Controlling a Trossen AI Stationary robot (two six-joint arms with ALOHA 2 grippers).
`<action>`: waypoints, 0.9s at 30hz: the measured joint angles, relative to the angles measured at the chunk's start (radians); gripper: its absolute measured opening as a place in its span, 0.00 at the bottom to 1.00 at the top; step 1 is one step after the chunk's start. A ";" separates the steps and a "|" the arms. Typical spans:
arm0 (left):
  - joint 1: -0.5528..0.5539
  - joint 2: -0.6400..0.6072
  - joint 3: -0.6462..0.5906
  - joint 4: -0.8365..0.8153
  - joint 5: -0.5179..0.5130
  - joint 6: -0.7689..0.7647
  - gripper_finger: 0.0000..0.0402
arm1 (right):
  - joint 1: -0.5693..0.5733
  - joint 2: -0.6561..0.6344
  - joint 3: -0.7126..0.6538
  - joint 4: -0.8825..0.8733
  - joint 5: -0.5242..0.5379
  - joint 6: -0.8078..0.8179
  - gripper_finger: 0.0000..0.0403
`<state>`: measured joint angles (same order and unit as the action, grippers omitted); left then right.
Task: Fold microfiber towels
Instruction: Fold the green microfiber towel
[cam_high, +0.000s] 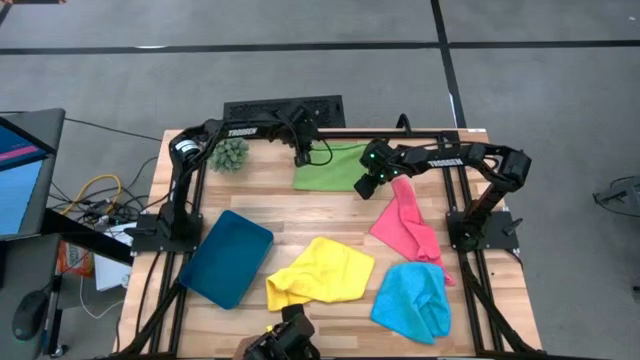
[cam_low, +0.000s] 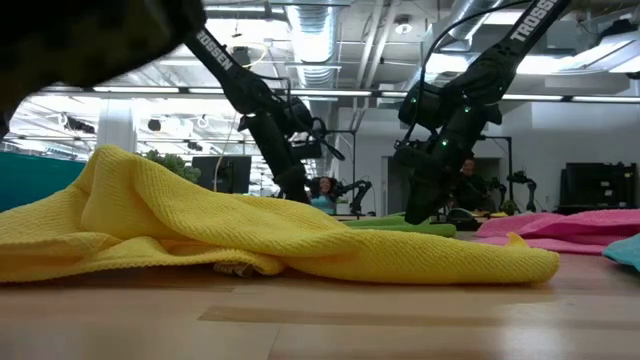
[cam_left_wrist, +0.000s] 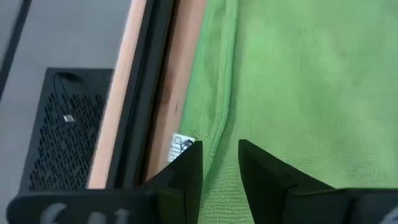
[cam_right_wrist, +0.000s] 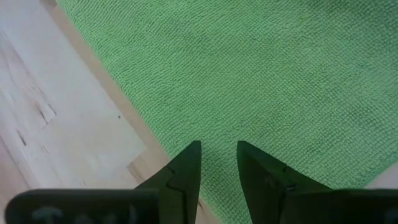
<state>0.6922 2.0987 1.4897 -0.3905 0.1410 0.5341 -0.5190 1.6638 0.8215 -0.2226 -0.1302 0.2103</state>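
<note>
The green towel lies flat at the table's far middle. My left gripper is open at its far left corner, fingers astride the hemmed edge beside a white label. My right gripper is open over the towel's near right part, close to its edge. In the low view both grippers, left and right, reach down to the towel. The pink towel, yellow towel and light blue towel lie crumpled nearer the front. My left gripper slants down at the green towel's far left hem, one finger on each side of it; whether the fingertips touch the cloth I cannot tell. My right gripper slants down over the towel just inside its near edge; whether it touches I cannot tell.
A dark teal tray lies at the near left. A spiky green plant ball sits at the far left. A black perforated box stands just beyond the table's far edge. Bare wood shows between the green towel and the yellow one.
</note>
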 joint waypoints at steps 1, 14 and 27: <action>-0.001 0.012 0.000 -0.002 -0.005 0.000 0.22 | 0.000 0.000 0.000 0.000 -0.002 0.000 0.32; -0.007 0.002 0.004 -0.026 -0.015 -0.113 0.20 | 0.003 0.000 0.000 -0.009 -0.002 0.005 0.31; -0.007 0.015 -0.001 -0.052 0.009 -0.056 0.20 | 0.066 -0.003 -0.067 0.007 0.006 0.048 0.31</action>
<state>0.6851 2.1139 1.4886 -0.4427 0.1497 0.4778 -0.4527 1.6603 0.7545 -0.2152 -0.1238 0.2579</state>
